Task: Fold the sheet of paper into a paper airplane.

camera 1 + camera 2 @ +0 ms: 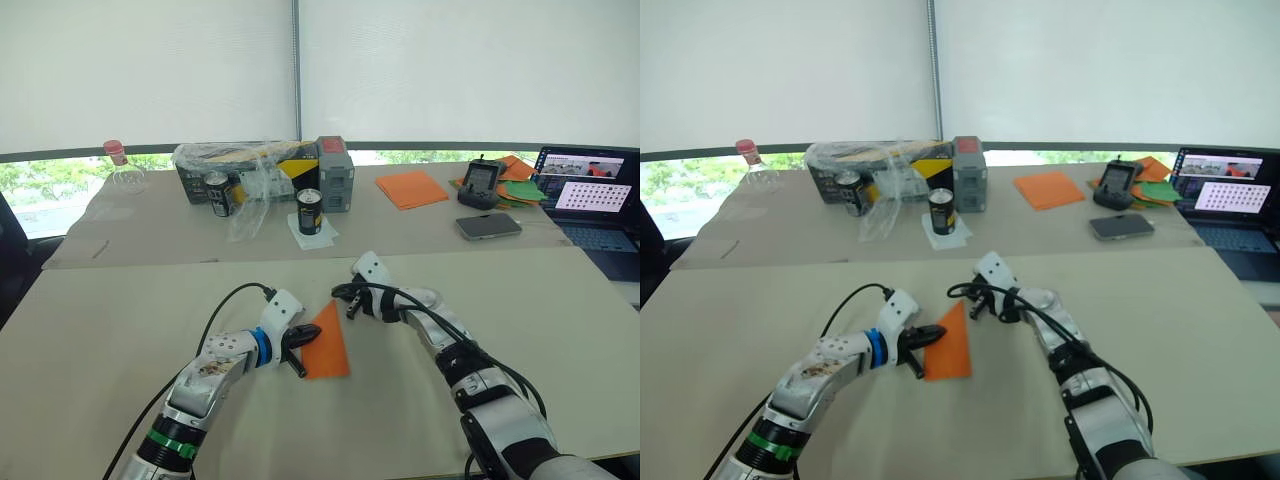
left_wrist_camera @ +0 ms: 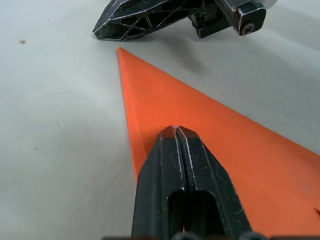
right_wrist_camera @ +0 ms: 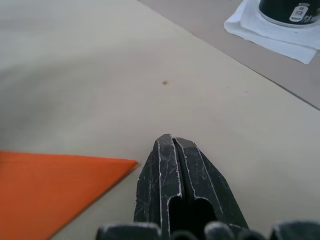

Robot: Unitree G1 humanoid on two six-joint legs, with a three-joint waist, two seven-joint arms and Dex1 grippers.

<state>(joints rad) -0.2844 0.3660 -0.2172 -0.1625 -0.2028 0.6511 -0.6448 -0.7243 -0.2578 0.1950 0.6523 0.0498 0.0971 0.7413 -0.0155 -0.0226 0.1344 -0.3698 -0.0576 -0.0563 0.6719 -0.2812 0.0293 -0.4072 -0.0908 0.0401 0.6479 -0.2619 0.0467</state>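
Paper airplane [image 1: 326, 342], one orange pointed wedge, lies flat on the table [image 1: 120, 330] between two tools. Left tool [image 2: 176, 131] is clenched, resting on it; right tool [image 3: 172, 139], clenched and empty, sits by its tip.

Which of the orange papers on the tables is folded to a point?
The bright orange folded paper wedge between the two tools: it narrows to a sharp tip. The flat square stack of orange sheets on the far table has no fold.

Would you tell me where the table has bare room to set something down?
Bare patches flank the folded orange paper, outside the left gripper and right gripper. It is crowded around the cans and the laptop.
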